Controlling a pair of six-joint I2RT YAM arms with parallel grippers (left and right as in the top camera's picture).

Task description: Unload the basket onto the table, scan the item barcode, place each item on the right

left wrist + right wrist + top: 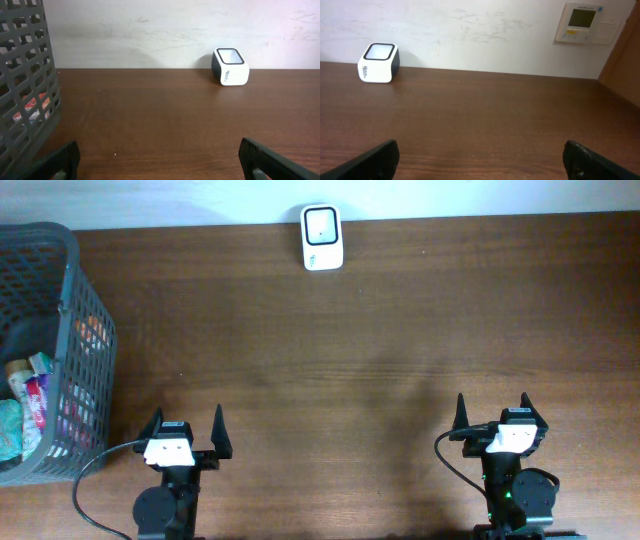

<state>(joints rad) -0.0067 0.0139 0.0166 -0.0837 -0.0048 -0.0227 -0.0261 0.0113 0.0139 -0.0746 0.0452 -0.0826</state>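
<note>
Left pincer: jaws wide, nothing between them, sitting at the near edge of the table, left of centre. Its fingers show at the bottom corners of the left wrist view with only bare wood between them.

Right pincer: also wide and holding nothing, at the near edge, right of centre. Both pincers point toward the far edge. They are well apart from each other but the left one is close to the basket.

Basket: grey plastic mesh, at the left edge of the table, partly out of the overhead view. It's near the left pincer, on that pincer's left, not touching it.

Items: a jumble of coloured packets inside the basket. I can't tell what each one is, and no barcode is readable. Red and white packaging shows through the mesh in the left wrist view.

Scanner: small white box with a dark-framed window on top, upright at the far edge of the table around the middle, close against the wall. It's well apart from both pincers and the basket.

Wall panel: white unit with a small screen, mounted on the wall past the table's far right side, seen only from the right wrist.
</note>
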